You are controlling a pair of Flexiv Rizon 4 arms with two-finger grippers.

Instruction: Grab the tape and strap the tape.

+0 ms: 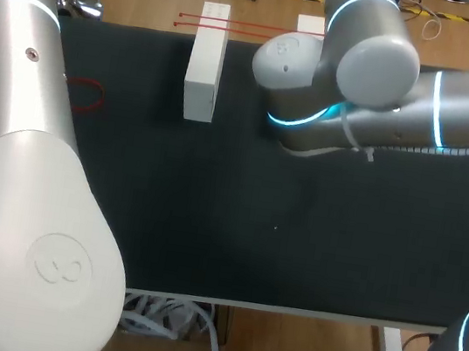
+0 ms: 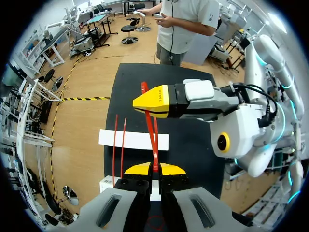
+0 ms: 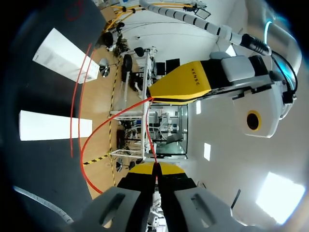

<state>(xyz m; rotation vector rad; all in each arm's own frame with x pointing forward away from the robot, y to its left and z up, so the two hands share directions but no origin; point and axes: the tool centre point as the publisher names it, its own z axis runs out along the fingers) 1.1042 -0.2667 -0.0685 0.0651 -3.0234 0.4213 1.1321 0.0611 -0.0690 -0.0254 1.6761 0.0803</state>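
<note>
The red tape (image 2: 151, 129) is held above the desk (image 1: 235, 229), towards its far edge, pinched at two points by the closed fingers of the left gripper (image 2: 154, 169) and right gripper (image 3: 155, 168), and could be tugged loose if pulled unevenly.

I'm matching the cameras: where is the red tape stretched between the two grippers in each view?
Head view: the held tape is not visible.
Left wrist view: red tape runs from own jaws up to the other arm's.
Right wrist view: red tape spans both jaws again, plus a slack loop.
Shared landmark: the white blocks.
</note>
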